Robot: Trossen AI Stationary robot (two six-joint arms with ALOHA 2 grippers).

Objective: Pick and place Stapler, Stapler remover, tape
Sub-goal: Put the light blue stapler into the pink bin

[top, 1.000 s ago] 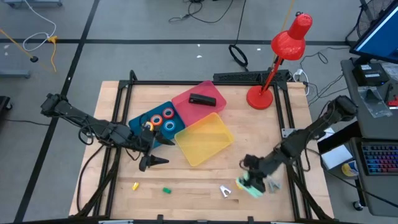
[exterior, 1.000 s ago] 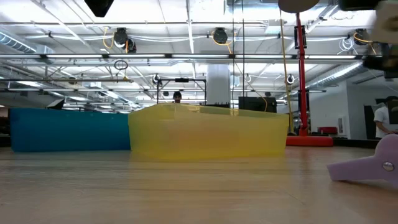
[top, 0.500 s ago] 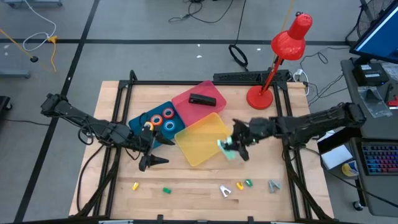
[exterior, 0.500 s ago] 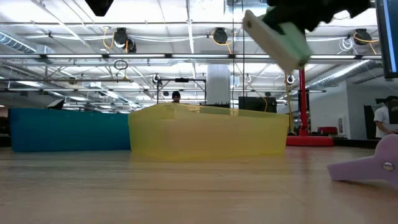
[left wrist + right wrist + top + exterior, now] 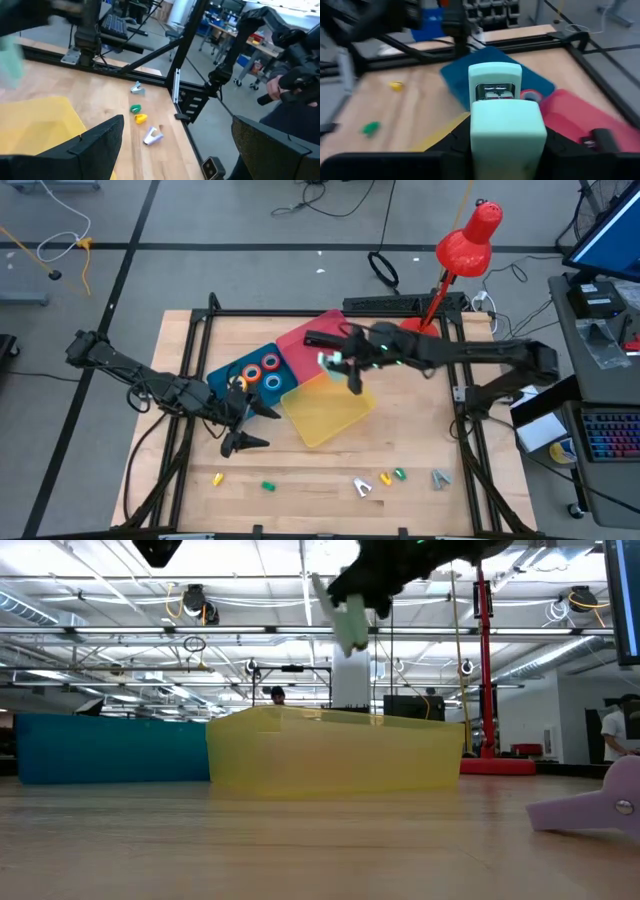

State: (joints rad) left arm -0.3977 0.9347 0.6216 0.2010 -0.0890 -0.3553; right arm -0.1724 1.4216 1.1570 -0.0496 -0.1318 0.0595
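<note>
Small staple removers (image 5: 141, 111) lie on the wooden table (image 5: 100, 97) beside the yellow bin (image 5: 37, 125).

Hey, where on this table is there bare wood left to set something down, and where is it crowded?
Bare wood lies between the yellow tray and the small pieces along the near edge, and right of that tray. It is crowded at the blue tray, tape, left gripper, and the pink tray under the right gripper holding the green stapler.

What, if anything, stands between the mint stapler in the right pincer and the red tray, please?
Nothing visible does. The right pincer holds the stapler in the air over the seam between the yellow tray and the red tray. The red tray holds only a black stapler, with bare floor beside it.
</note>
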